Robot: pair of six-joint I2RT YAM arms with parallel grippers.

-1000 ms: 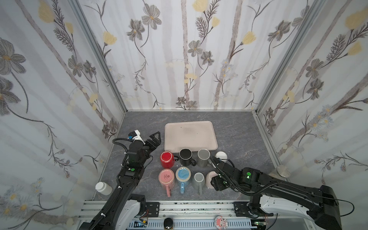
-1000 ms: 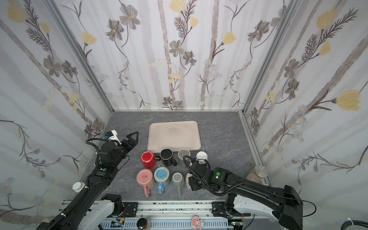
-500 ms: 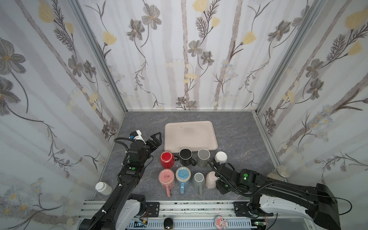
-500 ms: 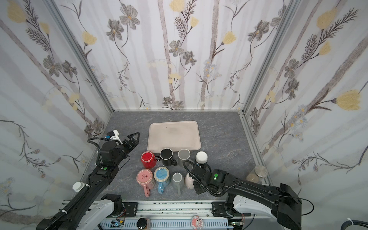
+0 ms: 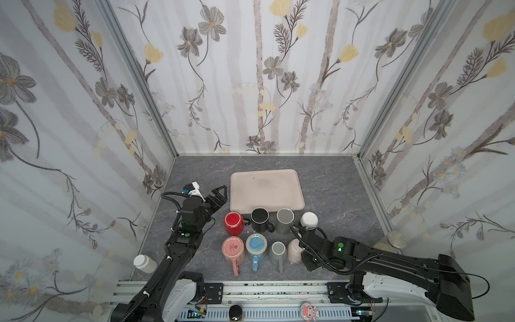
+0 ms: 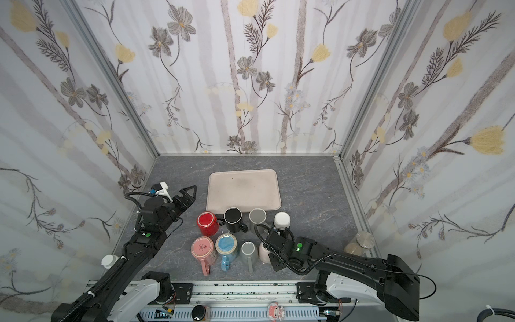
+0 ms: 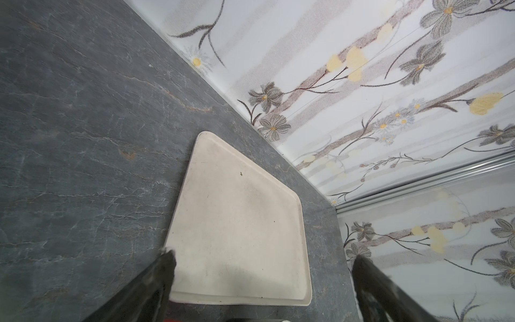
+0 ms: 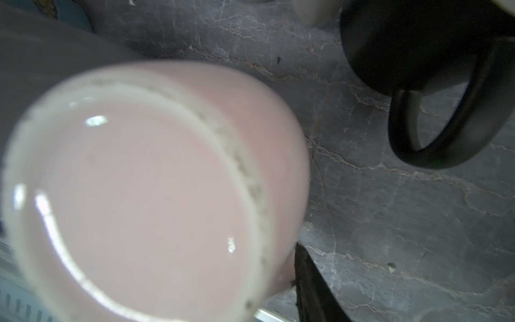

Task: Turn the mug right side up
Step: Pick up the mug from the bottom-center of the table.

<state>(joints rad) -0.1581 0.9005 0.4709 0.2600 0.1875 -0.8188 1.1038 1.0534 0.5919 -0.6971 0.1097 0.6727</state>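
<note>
— Where's the pale pink mug (image 8: 139, 181)?
— Right at the right tool (image 5: 304, 251), base showing. One finger (image 8: 305, 273) touches its side; the other is hidden, so I cannot tell if it grips.
— Left tool (image 7: 263, 258)?
— Spread wide, holding nothing.

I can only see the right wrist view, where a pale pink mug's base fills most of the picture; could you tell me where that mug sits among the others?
Observer: In both top views the pale pink mug is at the right end of the front row, next to a grey mug.
Operator: Thank you. And where is the left tool, please?
Observer: The left tool hovers open and empty near the left edge of the tray, away from that mug.
</note>
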